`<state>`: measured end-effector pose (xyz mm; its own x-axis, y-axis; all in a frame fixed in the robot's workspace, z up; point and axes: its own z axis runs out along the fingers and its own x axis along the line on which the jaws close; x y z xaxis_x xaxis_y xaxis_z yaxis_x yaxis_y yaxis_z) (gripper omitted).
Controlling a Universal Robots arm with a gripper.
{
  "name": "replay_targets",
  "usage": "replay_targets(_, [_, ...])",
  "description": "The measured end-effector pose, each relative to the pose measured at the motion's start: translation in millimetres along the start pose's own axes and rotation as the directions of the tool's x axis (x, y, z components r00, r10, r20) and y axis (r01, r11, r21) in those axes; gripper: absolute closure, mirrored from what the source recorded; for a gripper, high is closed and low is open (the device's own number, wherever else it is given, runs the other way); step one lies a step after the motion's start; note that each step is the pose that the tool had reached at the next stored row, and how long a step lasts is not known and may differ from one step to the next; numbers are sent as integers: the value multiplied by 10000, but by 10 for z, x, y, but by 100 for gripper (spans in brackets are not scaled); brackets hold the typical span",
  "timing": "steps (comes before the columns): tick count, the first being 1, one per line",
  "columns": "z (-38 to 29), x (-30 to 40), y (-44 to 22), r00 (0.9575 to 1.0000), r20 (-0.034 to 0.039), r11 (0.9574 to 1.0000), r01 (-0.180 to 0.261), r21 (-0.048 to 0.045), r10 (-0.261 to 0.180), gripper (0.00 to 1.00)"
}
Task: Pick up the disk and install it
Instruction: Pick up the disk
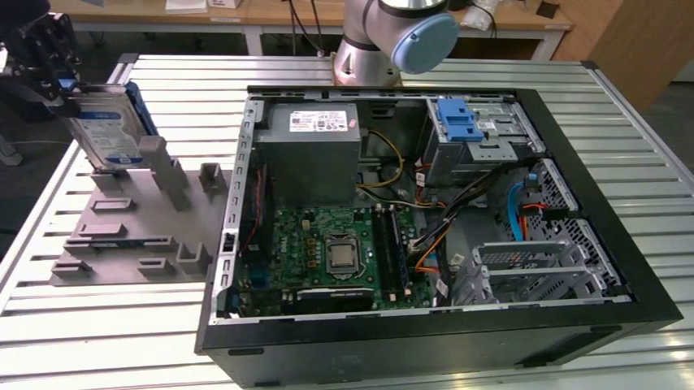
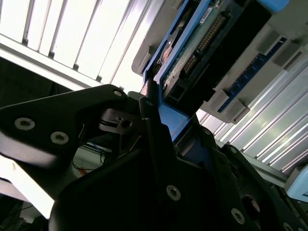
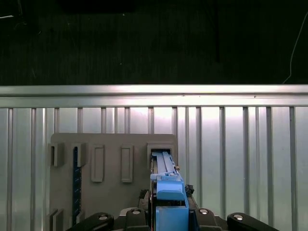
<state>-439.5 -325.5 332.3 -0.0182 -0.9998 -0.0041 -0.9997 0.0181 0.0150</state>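
Clamping its fingers shut on the blue end handle, the claw (image 1: 63, 84) holds the disk (image 1: 109, 130) upright at the exterior view's left. The disk's lower end sits at a slot of the grey rack (image 1: 130, 236) on the slatted table (image 1: 109, 325), and I cannot tell whether it is clear of it. The pick-up looks to be the step in hand. The open computer case (image 1: 434, 345) stands well apart, so installing would call for a straight lift free of the rack posts, then squaring the rails to the drive cage (image 1: 477, 146).
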Motion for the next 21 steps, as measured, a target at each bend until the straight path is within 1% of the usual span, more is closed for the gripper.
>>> replay_targets(21, [-113, 0, 2, 10000, 0, 10000, 0, 0, 0, 64])
